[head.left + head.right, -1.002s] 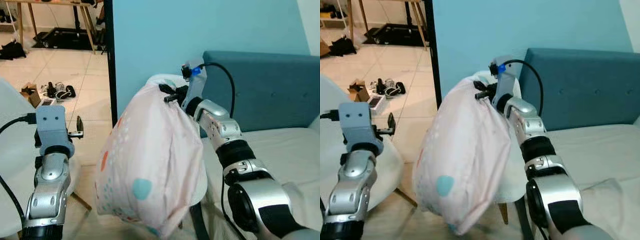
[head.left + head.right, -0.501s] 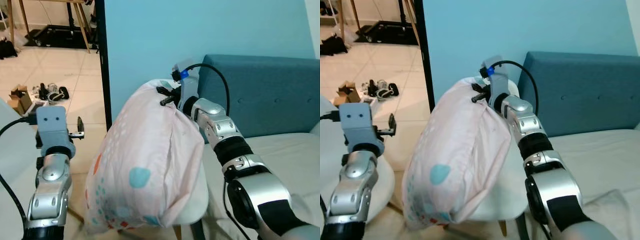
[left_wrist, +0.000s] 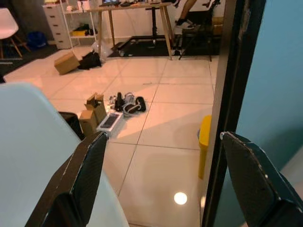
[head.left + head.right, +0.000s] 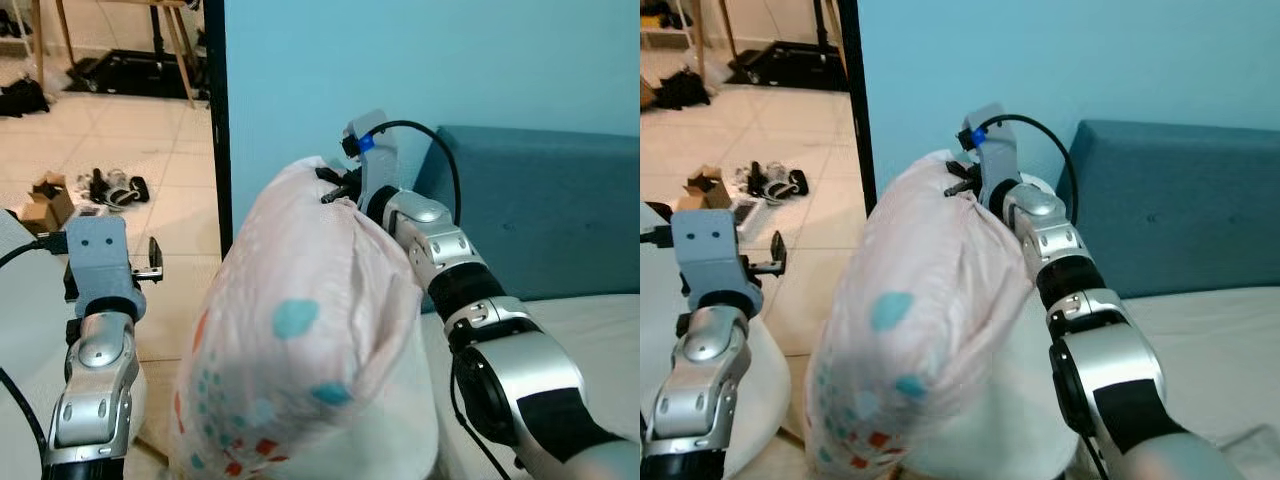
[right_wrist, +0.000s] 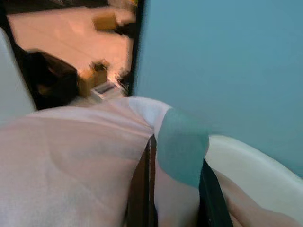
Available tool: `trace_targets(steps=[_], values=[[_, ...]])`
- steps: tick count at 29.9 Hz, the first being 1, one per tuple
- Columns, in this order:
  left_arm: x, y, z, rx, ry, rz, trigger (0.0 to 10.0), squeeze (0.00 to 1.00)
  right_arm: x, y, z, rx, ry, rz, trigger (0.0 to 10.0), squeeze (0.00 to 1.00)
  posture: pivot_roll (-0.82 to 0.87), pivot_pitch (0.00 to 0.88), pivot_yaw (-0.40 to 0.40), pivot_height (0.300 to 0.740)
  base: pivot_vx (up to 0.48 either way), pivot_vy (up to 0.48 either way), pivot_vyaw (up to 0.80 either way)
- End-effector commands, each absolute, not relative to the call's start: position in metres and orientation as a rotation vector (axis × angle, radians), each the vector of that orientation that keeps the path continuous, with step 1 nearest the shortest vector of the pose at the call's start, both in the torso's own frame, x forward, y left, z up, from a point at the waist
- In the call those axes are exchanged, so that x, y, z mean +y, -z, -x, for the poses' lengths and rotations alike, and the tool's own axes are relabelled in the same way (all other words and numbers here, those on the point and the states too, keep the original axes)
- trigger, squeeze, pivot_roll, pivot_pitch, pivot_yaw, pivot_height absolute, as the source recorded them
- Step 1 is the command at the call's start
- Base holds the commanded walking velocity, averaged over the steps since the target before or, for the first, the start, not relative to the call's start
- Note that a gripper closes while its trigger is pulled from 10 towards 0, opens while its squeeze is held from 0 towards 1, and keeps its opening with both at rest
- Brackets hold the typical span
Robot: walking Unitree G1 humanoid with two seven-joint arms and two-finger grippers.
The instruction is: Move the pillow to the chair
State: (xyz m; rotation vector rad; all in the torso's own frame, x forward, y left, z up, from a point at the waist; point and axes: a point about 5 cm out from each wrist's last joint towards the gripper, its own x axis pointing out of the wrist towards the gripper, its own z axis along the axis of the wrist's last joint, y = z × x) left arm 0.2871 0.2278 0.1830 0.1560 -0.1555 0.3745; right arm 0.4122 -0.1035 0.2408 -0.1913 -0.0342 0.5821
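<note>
A: How far along is it?

B: Partway, by the look of things. The right claw [image 4: 338,187] sits at upper centre of the left eye view, pinching the top edge of the pillow [image 4: 300,350]. The right wrist view shows fabric caught between its 2 fingers [image 5: 140,189]. The pillow hangs from that grip, filling the lower centre of the frame in front of the blue wall [image 4: 400,60].

A: And the chair?

B: A white curved rim [image 5: 255,165] shows just behind the pillow in the right wrist view, and a pale seat edge [image 4: 1040,420] peeks out under the pillow at lower centre. That is probably the chair, so the pillow looks to be over it or resting against it. What is left is to move it further onto the seat and let go.

A: The left arm?

B: The left claw [image 3: 165,179] is held up at the lower left of the eye views, fingers spread wide with nothing between them. Beyond it are tiled floor [image 3: 156,156] and a white curved surface [image 3: 38,142].

A: What can't be made out?

B: Whether the pillow's bottom rests on the seat: the frame cuts it off. The pillow hides most of the chair, and the right wrist view is blurred.
</note>
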Motion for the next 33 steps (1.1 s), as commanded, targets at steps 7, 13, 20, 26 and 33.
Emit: trace_targets(steps=[7, 13, 20, 26, 33], values=[[0.231, -0.178, -0.282, -0.115, -0.421, -0.161, 10.0, 0.00, -0.145, -0.240, -0.420, 0.012, -0.379, 0.329, 10.0, 0.00, 0.09, 0.000, -0.113, 0.740, 0.000, 0.000, 0.00], [0.231, -0.178, -0.279, -0.112, -0.422, -0.153, 10.0, 0.00, -0.180, -0.225, -0.419, 0.106, -0.177, 0.292, 10.0, 0.00, 0.08, 0.000, -0.112, 0.720, 0.000, 0.000, 0.00], [0.229, -0.180, -0.278, -0.119, -0.410, -0.135, 10.0, 0.00, -0.205, -0.213, -0.415, 0.163, -0.062, 0.320, 10.0, 0.00, 0.08, 0.000, -0.113, 0.690, 0.000, 0.000, 0.00], [0.228, -0.181, -0.276, -0.124, -0.394, -0.117, 10.0, 0.00, -0.217, -0.196, -0.409, 0.224, -0.020, 0.365, 10.0, 0.00, 0.08, 0.000, -0.113, 0.670, 0.000, 0.000, 0.00], [0.227, -0.182, -0.273, -0.117, -0.385, -0.115, 10.0, 0.00, -0.210, -0.170, -0.403, 0.292, -0.069, 0.386, 10.0, 0.00, 0.07, 0.000, -0.109, 0.645, 0.000, 0.000, 0.00]])
